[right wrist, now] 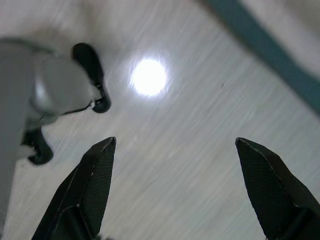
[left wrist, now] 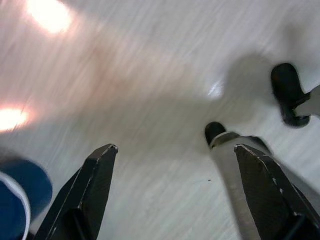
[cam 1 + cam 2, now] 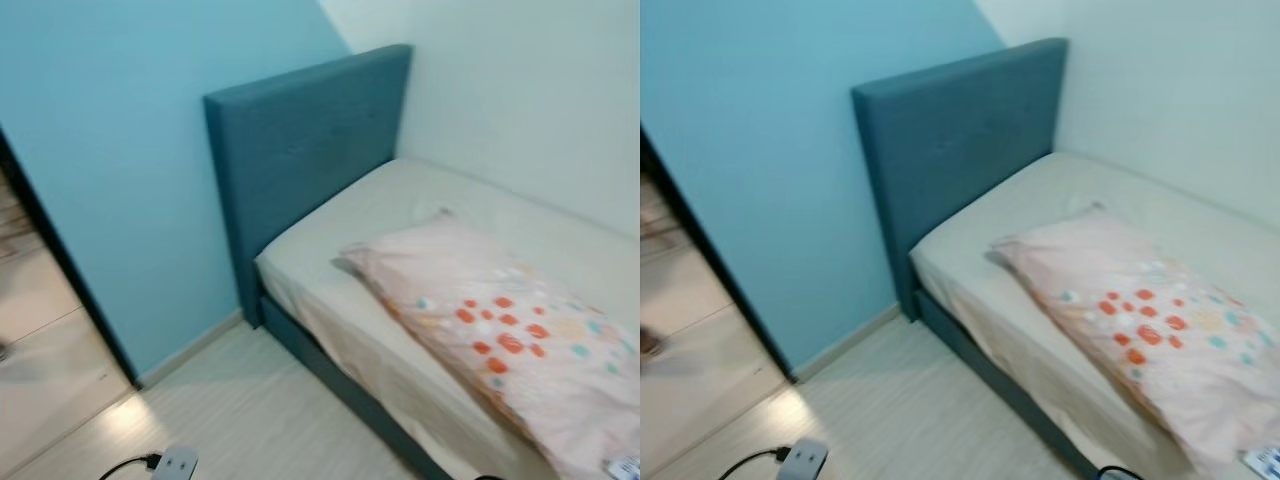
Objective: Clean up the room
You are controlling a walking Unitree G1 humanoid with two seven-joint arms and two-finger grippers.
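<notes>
A pink pillow (image 3: pixel 500 335) with orange and teal dots lies slantwise on the cream mattress (image 3: pixel 400 200) of a bed with a blue-grey headboard (image 3: pixel 300 150). My left gripper (image 2: pixel 175 150) hangs open over the pale wood floor, with nothing between its fingers. My right gripper (image 1: pixel 175 142) also hangs open above the floor, and the bed's blue base (image 1: pixel 265 45) runs along one corner of its view.
A white part of my left arm with a black cable shows above the floor near the front. A light-blue wall (image 3: pixel 120 150) stands behind the headboard, with a dark-framed doorway (image 3: pixel 50 250) at the left. My own grey legs and black feet (image 2: pixel 287 92) are below the grippers.
</notes>
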